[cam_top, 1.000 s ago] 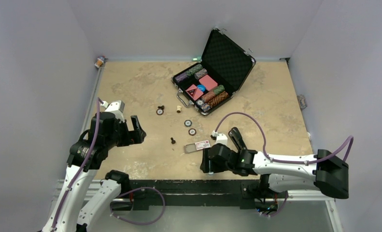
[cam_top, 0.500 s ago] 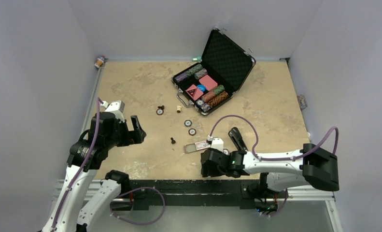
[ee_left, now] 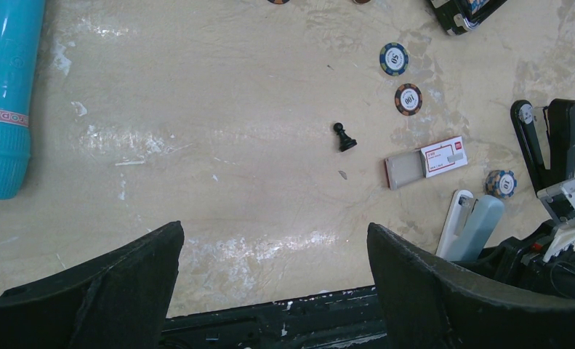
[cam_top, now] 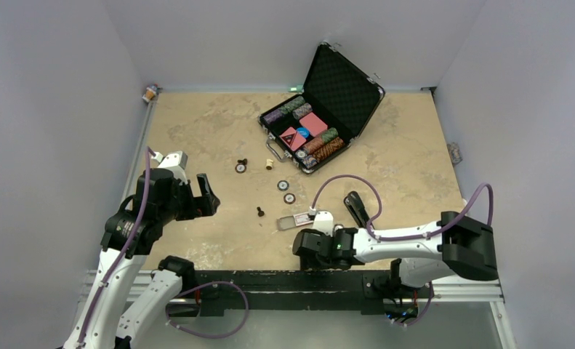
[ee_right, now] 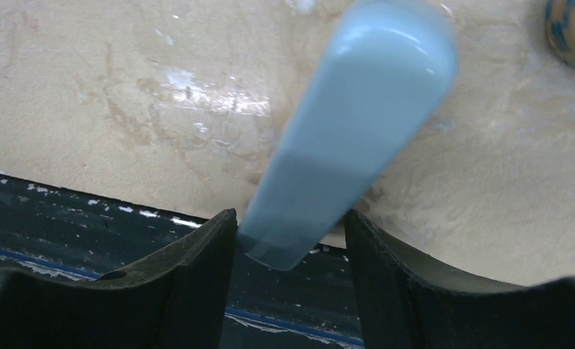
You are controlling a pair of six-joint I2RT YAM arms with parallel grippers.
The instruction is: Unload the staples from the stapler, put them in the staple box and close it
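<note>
Starting at the left edge of the tabletop, I see a turquoise tube lying flat. My left gripper hovers above the near left part of the tabletop, jaws spread wide with nothing between them. Moving toward the middle, there's a black pawn lying alone on its side, and just on its near side a tiny grey sliver, too small for me to say what it is. Next come two poker chips, one beyond the other. Nearer to me is a small slide-open box with a red label. At the far edge, right of centre, the open chip case has its lid propped up.

Now the right gripper, low by the near edge. Its jaws are part open around the near end of the pale teal stapler, which angles away across the tabletop. A small stack of chips sits just beside that stapler.

Another stapler lies on the tabletop just right of the gripper, near the near edge and right of centre, with neither gripper touching it. My left wrist view shows it as two black lengths side by side, the slimmer one with a silvery piece at its far end.
</note>
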